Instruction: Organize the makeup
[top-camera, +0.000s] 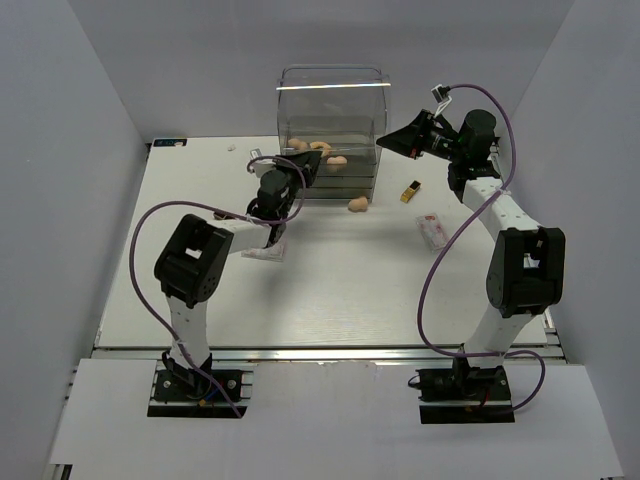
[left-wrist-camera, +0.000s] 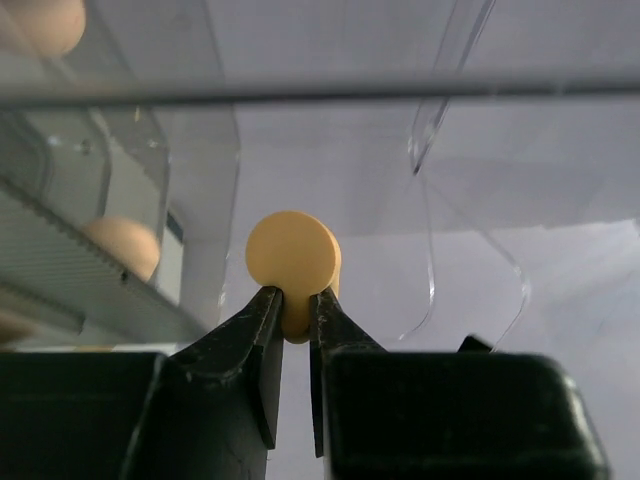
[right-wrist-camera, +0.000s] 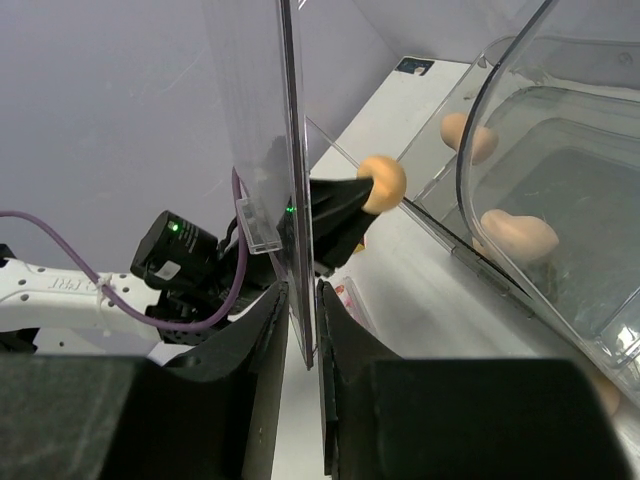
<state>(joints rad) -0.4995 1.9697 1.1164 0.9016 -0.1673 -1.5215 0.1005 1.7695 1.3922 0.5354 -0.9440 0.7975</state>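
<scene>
My left gripper (left-wrist-camera: 295, 295) is shut on a peach egg-shaped sponge (left-wrist-camera: 293, 262) and holds it at the open front of the clear box (top-camera: 330, 125); from the right wrist that sponge (right-wrist-camera: 383, 182) shows at the black fingertips. Two sponges (top-camera: 320, 150) lie inside the box. Another sponge (top-camera: 357, 204) lies on the table in front of the box, with a black-and-gold lipstick (top-camera: 410, 191) to its right. One pink-white packet (top-camera: 433, 231) lies at the right, another (top-camera: 265, 253) under the left arm. My right gripper (right-wrist-camera: 302, 290) is shut on the box's clear flap (right-wrist-camera: 292, 180), held up.
The white table (top-camera: 350, 290) ends at grey walls on the left, back and right. The clear box stands at the back middle. My left arm's purple cable (top-camera: 150, 225) loops over the table's left part.
</scene>
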